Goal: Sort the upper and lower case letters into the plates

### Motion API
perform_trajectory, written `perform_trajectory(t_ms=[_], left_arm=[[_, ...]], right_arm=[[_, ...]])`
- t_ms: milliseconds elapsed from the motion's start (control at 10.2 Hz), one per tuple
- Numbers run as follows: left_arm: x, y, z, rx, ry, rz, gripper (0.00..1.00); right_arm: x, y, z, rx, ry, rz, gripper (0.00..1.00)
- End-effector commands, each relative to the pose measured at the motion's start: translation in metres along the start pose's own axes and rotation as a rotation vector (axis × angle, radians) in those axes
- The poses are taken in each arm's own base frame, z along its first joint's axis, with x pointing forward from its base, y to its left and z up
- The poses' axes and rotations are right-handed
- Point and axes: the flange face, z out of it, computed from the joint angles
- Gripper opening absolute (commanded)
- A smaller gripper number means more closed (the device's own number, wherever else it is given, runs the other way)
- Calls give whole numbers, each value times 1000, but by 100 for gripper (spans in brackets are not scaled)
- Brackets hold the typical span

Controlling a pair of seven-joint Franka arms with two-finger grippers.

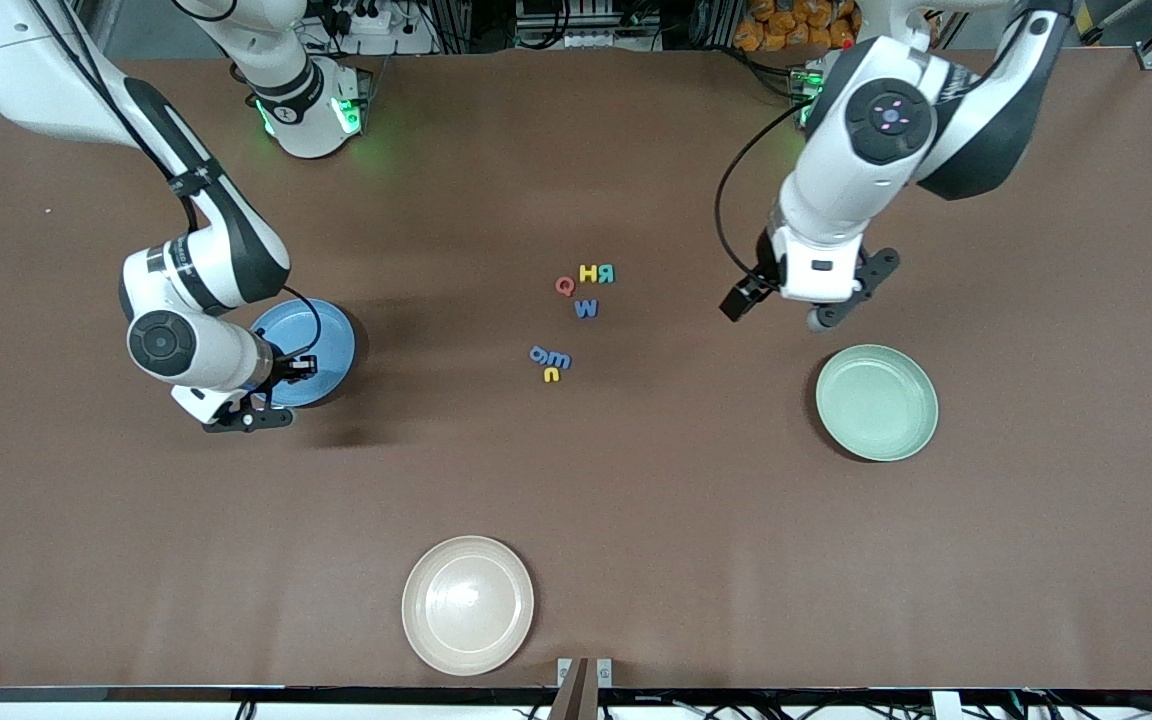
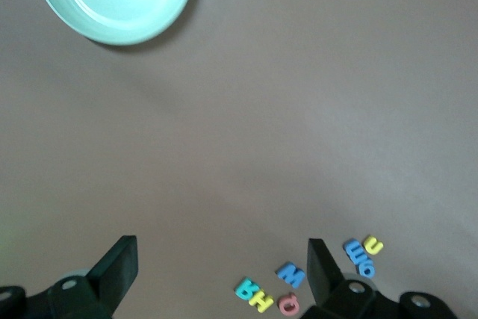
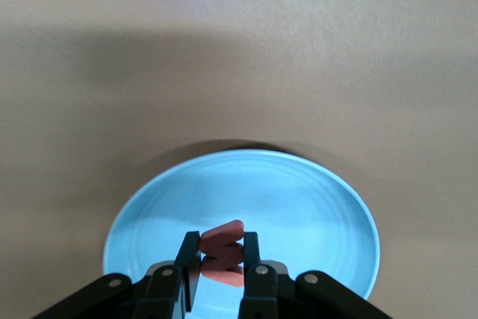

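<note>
My right gripper [image 1: 288, 372] [image 3: 222, 250] hangs over the blue plate [image 1: 332, 336] [image 3: 321, 207], shut on a small red letter [image 3: 222, 241] standing on edge between its pads. On the table's middle lie a red Q [image 1: 564, 286] [image 2: 288, 304], a yellow H [image 1: 589, 273] [image 2: 261, 302], a teal R [image 1: 607, 273] [image 2: 244, 288] and a blue W [image 1: 586, 309] [image 2: 290, 274]. Nearer the front camera sit small blue letters [image 1: 548, 356] [image 2: 360, 255] and a yellow u [image 1: 552, 375] [image 2: 373, 244]. My left gripper [image 1: 851, 292] [image 2: 222, 267] hovers open over bare table beside the mint plate [image 1: 921, 390] [image 2: 112, 13].
A cream-white plate [image 1: 467, 604] sits near the table's front edge, nearer the front camera than the letters. Both arm bases stand along the table's edge farthest from that camera.
</note>
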Motion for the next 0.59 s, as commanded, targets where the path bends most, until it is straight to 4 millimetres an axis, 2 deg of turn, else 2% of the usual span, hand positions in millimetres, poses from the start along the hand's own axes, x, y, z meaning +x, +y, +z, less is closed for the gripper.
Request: perform_trajectory(t_ms=[0,98,196,294,392,490], left_arm=[[-27,19,24,3,-22,20,100],[-39,25,31,-1,-26,39,100],[-51,32,43,-2,-35,29,100],[-68,40,59,-10,-43,13,100],[-76,48,73,-30,-51,-13,100],[-87,54,86,-35,-58,-19,100]], right_arm=[[-9,4,16,5,-2,1,18],[-9,8,18,6,-5,10,73],[-8,13,18,9,-7,26,100],[-5,15,11,40,-10,57,100],[0,14,-3,79,-22,93,100],[8,6,-24,75,-38,87,100]])
